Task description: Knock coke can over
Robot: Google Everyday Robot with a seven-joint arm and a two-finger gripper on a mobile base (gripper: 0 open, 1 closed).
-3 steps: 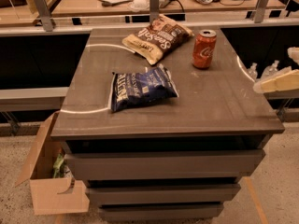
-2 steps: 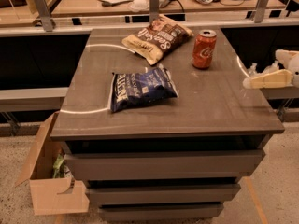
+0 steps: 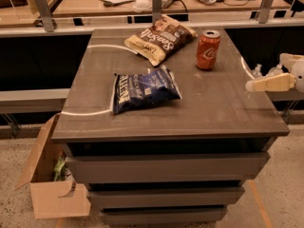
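The coke can (image 3: 208, 50) stands upright on the grey worktop (image 3: 213, 113), close to the far right corner, its silver top up and its white script facing the near edge. It touches nothing else; bare surface lies all around it.

The gripper (image 3: 269, 83) is at the right edge of the worktop, about halfway between the near and far corners. Its cream-coloured tip points left and reaches just over that edge. It is well apart from the can, which stands farther back and to the left of it. The gripper is spread wide open, and it holds nothing that can be seen.

A tan chip bag (image 3: 160, 38) lies flat against the far edge, near its middle and just left of the can, without touching it. A dark blue chip bag (image 3: 145, 90) lies flat around the centre of the worktop, slightly toward the left edge, apart from both the tan bag and the can.

Under the near edge, the front of the unit shows stacked grey drawers (image 3: 166, 167). On the floor by the near left corner sits an open cardboard box (image 3: 52, 194).
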